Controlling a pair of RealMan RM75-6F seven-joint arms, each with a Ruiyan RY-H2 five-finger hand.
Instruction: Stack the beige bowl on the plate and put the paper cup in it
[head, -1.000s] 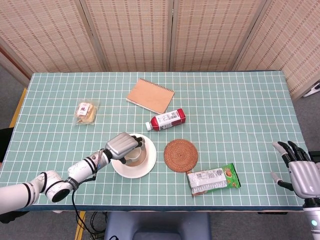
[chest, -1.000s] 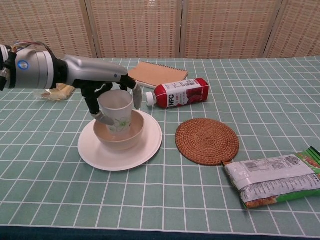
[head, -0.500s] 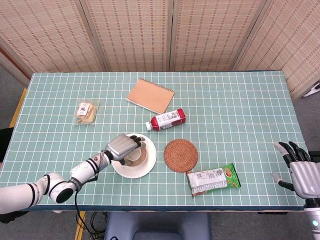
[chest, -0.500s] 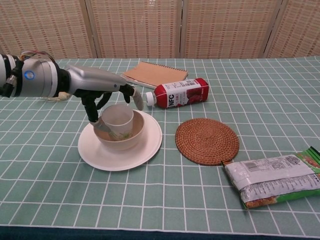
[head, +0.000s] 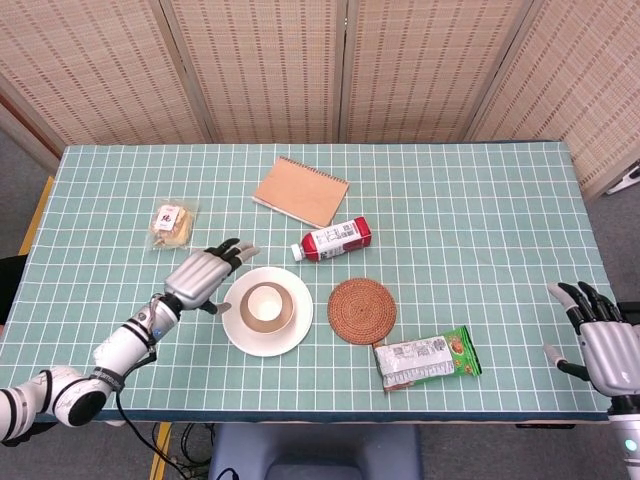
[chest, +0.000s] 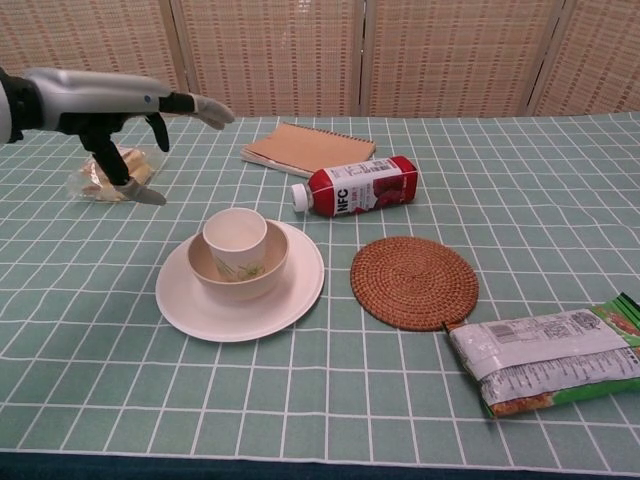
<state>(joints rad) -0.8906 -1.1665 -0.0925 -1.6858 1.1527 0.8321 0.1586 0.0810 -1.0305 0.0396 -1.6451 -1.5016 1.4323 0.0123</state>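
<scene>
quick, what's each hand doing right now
Left hand: open, holding nothing, beside the plate.
Right hand: open, holding nothing.

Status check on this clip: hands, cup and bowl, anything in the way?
Left hand open, clear of the stack. Right hand open at the table's edge. Paper cup upright in beige bowl, bowl on plate. Nothing obstructing.
</scene>
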